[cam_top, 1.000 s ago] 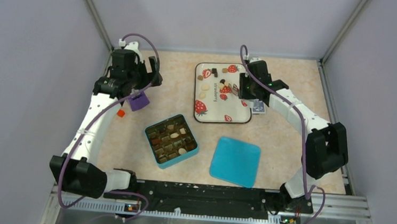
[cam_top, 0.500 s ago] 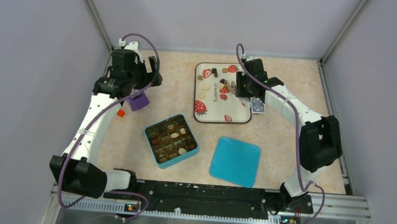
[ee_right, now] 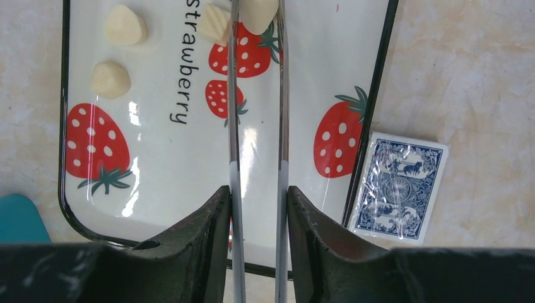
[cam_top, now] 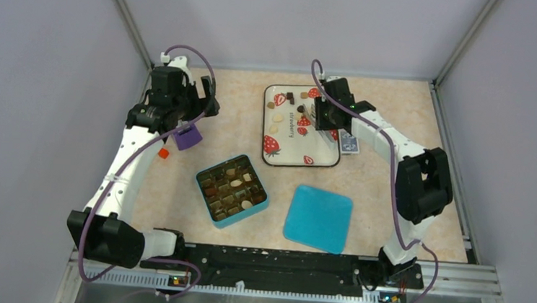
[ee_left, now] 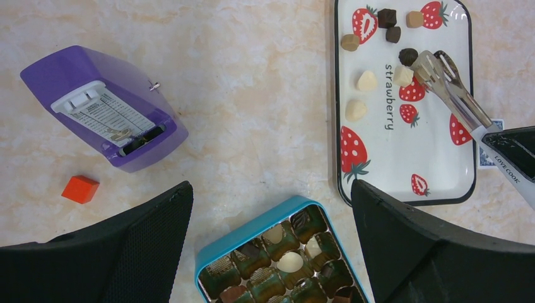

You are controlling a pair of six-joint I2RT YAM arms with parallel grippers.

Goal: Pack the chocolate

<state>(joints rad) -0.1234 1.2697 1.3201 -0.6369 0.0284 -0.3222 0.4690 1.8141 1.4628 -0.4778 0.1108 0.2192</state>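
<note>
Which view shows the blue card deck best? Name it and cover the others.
Right wrist: the card deck lies whole and close, its blue back pattern plain, beside the strawberry tray. Top external shows it small; left wrist shows only an edge past the tongs.

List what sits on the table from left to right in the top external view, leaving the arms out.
small orange block → purple device → teal box → strawberry tray → card deck. The teal lid overlaps the tray and deck sideways, so it is left out.
</note>
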